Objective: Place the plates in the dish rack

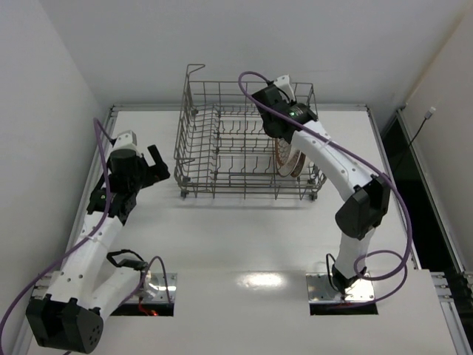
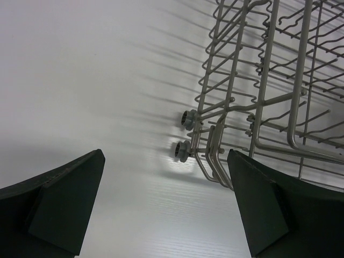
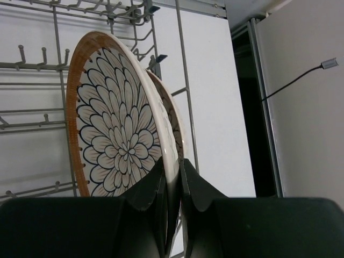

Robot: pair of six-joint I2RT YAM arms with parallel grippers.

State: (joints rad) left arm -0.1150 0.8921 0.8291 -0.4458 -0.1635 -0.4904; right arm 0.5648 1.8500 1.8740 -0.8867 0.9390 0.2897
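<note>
The grey wire dish rack (image 1: 222,151) stands at the far middle of the table. My right gripper (image 3: 172,169) is shut on the rim of a plate with a brown rim and a flower petal pattern (image 3: 115,123), held upright inside the rack's right end. A second plate (image 3: 173,121) stands just behind it. In the top view the plates (image 1: 288,159) show under my right gripper (image 1: 275,111). My left gripper (image 1: 157,164) is open and empty, left of the rack, with the rack's corner and wheels (image 2: 185,134) ahead of it.
A raised table rim (image 1: 111,111) runs along the left and far sides. A dark gap and a cable (image 3: 301,75) lie past the table's right edge. The rack's tall wire sides (image 2: 258,80) stand close to my left fingers (image 2: 263,204).
</note>
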